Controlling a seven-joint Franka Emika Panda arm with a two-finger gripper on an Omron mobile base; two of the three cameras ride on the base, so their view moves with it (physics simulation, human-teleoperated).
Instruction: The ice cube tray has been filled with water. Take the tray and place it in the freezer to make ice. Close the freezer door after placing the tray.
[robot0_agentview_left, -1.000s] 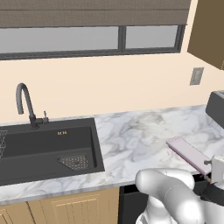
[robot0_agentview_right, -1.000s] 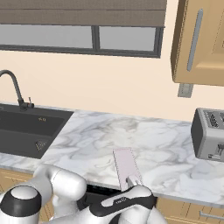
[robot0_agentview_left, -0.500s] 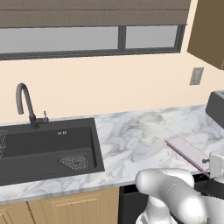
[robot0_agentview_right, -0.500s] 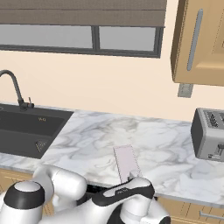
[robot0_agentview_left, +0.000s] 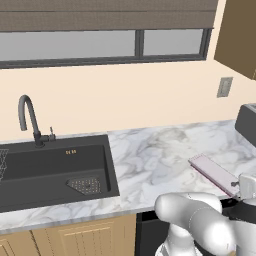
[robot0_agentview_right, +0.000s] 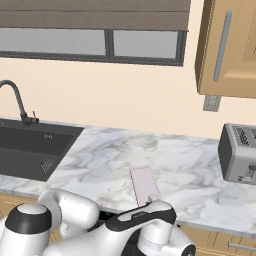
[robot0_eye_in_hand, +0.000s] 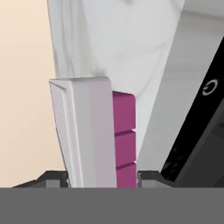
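Marble-look white and grey countertop (robot0_agentview_left: 150, 165) runs along a peach wall under a dark-framed window with a brown blind (robot0_agentview_left: 105, 20). At its left end, a sunken dark grey sink basin (robot0_agentview_left: 50, 170) with a curved black tap (robot0_agentview_left: 29, 120) behind it and a small mesh strainer (robot0_agentview_left: 86, 185) on the basin floor. Light wood cabinet fronts (robot0_agentview_left: 75, 240) below the counter; a wooden wall cabinet with a long grey handle (robot0_agentview_right: 227, 45) upper right in the right base view, grey wall outlet (robot0_agentview_right: 212, 103) just under it. Grey boxy toaster with dark slots (robot0_agentview_right: 240, 152) stands on the counter's right part, well apart from the tray. Thin flat long pale pink-lilac ice cube tray with magenta rim (robot0_agentview_right: 144, 184) lies on the counter near the front edge, its near end reaching toward the arm; in the left base view the same tray (robot0_agentview_left: 214, 172) sits at the right, angled, near end at the robot's wrist. Hand view: tray seen edge-on and upright in frame, pale top face left, magenta side with cell ridges right (robot0_eye_in_hand: 96, 135), marble behind it, a black glossy panel with a round symbol (robot0_eye_in_hand: 205, 113) at right. Two-finger gripper (robot0_eye_in_hand: 103, 178) at the tray's near end, dark fingertips (robot0_eye_in_hand: 52, 178) showing either side of it, close against its sides; looks pinched on the tray but actual contact cannot be told.
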